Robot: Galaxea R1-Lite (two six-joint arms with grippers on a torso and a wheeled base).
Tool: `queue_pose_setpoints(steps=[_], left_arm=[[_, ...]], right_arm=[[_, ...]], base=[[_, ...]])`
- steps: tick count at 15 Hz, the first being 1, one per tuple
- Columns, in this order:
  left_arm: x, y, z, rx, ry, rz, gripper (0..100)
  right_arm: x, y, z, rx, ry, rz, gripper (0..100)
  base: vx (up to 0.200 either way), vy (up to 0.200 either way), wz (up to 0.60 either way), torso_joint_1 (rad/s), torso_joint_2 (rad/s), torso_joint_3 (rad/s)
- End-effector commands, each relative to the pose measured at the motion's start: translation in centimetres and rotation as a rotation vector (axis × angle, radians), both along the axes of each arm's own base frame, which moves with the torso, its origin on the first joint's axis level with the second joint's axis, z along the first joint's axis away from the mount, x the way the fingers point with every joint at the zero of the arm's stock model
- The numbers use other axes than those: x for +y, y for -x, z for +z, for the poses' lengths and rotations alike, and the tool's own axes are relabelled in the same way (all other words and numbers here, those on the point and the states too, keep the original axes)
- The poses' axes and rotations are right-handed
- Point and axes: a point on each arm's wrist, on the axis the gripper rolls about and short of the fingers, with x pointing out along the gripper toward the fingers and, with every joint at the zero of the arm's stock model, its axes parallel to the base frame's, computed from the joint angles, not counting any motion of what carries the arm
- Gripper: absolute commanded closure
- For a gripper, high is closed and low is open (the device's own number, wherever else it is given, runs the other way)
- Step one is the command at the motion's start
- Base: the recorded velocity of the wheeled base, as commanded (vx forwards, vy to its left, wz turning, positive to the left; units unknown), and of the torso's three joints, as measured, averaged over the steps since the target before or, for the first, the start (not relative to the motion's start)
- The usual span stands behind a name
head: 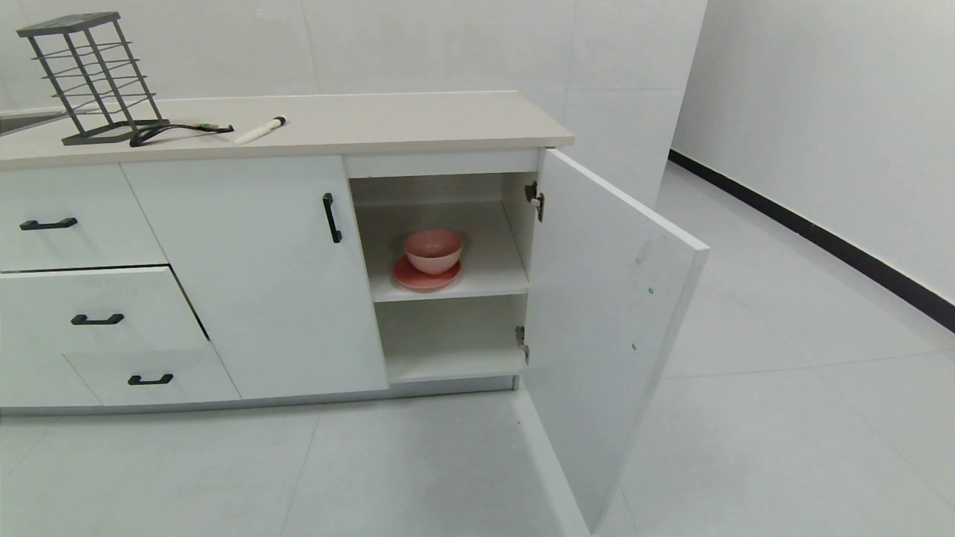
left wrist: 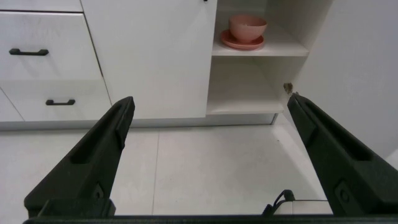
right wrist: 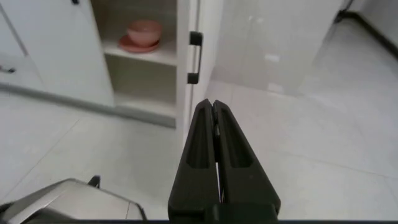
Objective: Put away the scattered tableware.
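My left gripper (left wrist: 210,102) hung low over the tiled floor (left wrist: 205,168), facing the cabinet, its two black fingers spread wide apart.

Sweeping the head view from the left, a black wire rack (head: 93,74) stood on the countertop (head: 410,119). Touching its base lay a dark curved utensil (head: 175,131), tongs or a ladle, I couldn't tell at that range. Just beside that one's tip lay a white-handled utensil (head: 260,130), flat on the counter and apart from the rack.

Under the counter came three drawer fronts (head: 82,239) with black handles, then a closed door (head: 254,298) with an upright black handle.

Right of that, the cabinet compartment stood open. On its upper shelf (head: 489,276) a pink bowl (head: 433,250) sat upright on a pink plate (head: 425,281), toward the shelf's left side, with the lower shelf (head: 448,362) beneath it.

Further right, the open door (head: 612,313) stood swung out toward me on two hinges. My right gripper (right wrist: 212,104) hovered over the floor in front of that door's handle edge, fingers pressed tight together.
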Motion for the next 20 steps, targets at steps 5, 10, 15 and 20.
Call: queue_pose_setpoints(steps=[5,10,15,20], left_arm=[[0.0,0.0,0.0,-0.001,-0.022,-0.006,0],[0.0,0.0,0.0,-0.001,-0.022,-0.009,0],[0.0,0.0,0.0,-0.001,-0.024,-0.007,0],[0.0,0.0,0.0,0.000,-0.018,-0.004,0]], right_arm=[[1.9,-9.9,0.4,0.154,0.093,0.153,100],[2.1,-13.1,-1.0,0.137,0.094,0.136,100],[2.0,-19.2,-2.6,0.053,0.059,0.118,100],[2.4,-23.5,-1.7,-0.040,0.052,0.180,100]], base=[[0.000,0.000,0.00,0.000,0.00,0.000],[0.000,0.000,0.00,0.000,0.00,0.000],[0.000,0.000,0.00,0.000,0.00,0.000],[0.000,0.000,0.00,0.000,0.00,0.000]])
